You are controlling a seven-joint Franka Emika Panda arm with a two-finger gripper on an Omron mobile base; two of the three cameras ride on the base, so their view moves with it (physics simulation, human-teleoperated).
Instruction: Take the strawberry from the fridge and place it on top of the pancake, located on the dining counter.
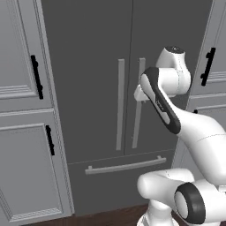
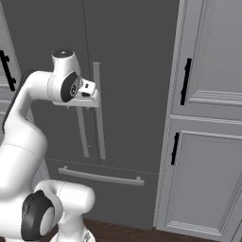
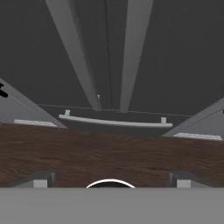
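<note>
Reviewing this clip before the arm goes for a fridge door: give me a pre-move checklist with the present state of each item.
1. Fridge doors closed: ok, both shut, so the strawberry is not yet reachable.
2. Gripper open and empty: ok, tips stand wide apart with nothing between them.
3. Gripper near a door handle: ok, the hand sits close by the right handle in the left base view.
4. Jaws around that handle: not ok, in the hand view both handles run ahead of the tips, not between them.
5. Left handle unobstructed: ok.
6. Drawer bar clear of the arm: ok.
</note>
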